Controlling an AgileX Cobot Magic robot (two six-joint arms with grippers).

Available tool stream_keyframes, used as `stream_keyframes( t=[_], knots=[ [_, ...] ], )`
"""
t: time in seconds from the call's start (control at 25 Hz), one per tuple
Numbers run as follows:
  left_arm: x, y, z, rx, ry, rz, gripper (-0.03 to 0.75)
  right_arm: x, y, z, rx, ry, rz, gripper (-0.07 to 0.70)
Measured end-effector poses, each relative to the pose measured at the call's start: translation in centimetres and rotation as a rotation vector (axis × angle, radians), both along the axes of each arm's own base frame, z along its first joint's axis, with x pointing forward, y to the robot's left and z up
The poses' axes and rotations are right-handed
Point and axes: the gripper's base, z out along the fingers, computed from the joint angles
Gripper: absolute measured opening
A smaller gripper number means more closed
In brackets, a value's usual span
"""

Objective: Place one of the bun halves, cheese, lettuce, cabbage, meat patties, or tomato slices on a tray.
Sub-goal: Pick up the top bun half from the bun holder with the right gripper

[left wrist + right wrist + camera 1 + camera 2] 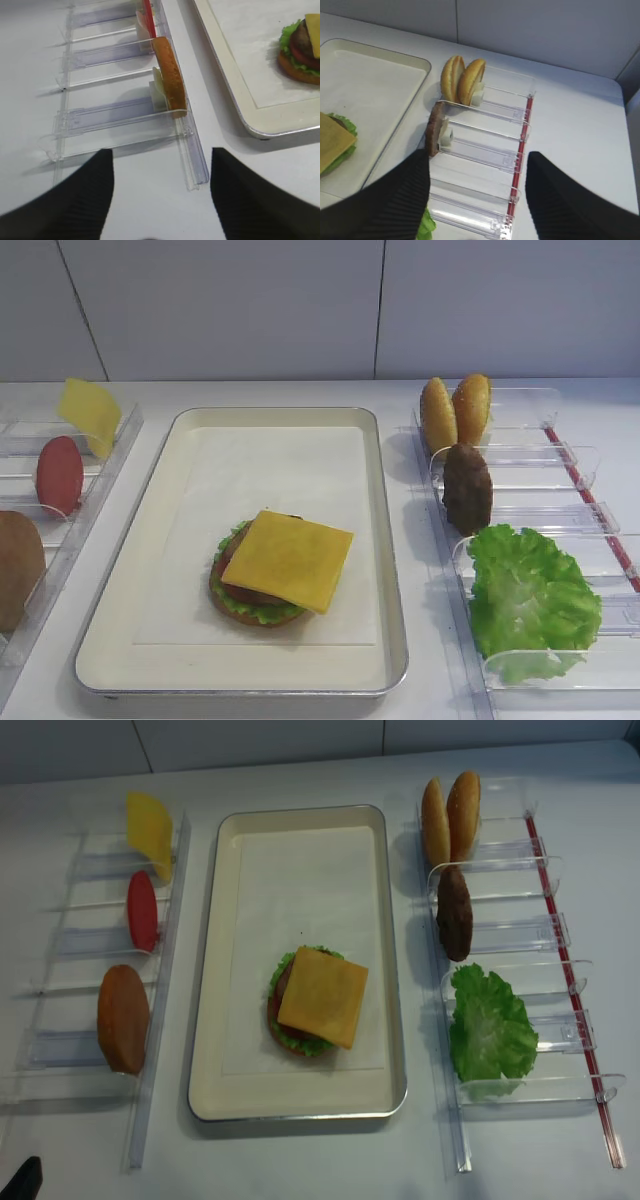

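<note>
Overhead, only a fingertip of the left hand shows — wrist views show the right hand (477, 197) and left hand (161, 192) spread, empty.

A stack topped with cheese (288, 559) lay on the tray (390, 540) near its front edge; bun halves (455, 411), meat patty (467, 488) and lettuce (530, 598) stood in holders (560, 455) off its right edge.
</note>
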Motion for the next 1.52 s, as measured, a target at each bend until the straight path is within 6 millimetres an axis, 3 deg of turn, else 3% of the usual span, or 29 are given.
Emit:
stream_keyframes(
  t=[0.44,0.64,0.76,1.04,1.28,1.52],
  knots=[
    [0.0,0.0,0.0,0.0,-0.002,0.0,0.414,10.6,3.2,2.8,0.091,0.216,0.213,0.441],
    [0.0,0.0,0.0,0.0,-0.002,0.0,0.414,16.0,4.3,2.9,0.094,0.306,0.243,0.44],
    [0.0,0.0,0.0,0.0,-0.002,0.0,0.414,18.6,6.1,2.5,0.047,0.338,0.296,0.43],
    [0.0,0.0,0.0,0.0,-0.002,0.0,0.414,24.7,10.2,-0.7,-0.124,0.482,0.184,0.417],
    [0.0,0.0,0.0,0.0,-0.002,0.0,0.414,29.3,11.6,-4.4,-0.117,0.604,0.088,0.416],
    [0.0,0.0,0.0,0.0,-0.002,0.0,0.414,32.0,12.6,-7.0,-0.119,0.644,0.072,0.415]
  ],
)
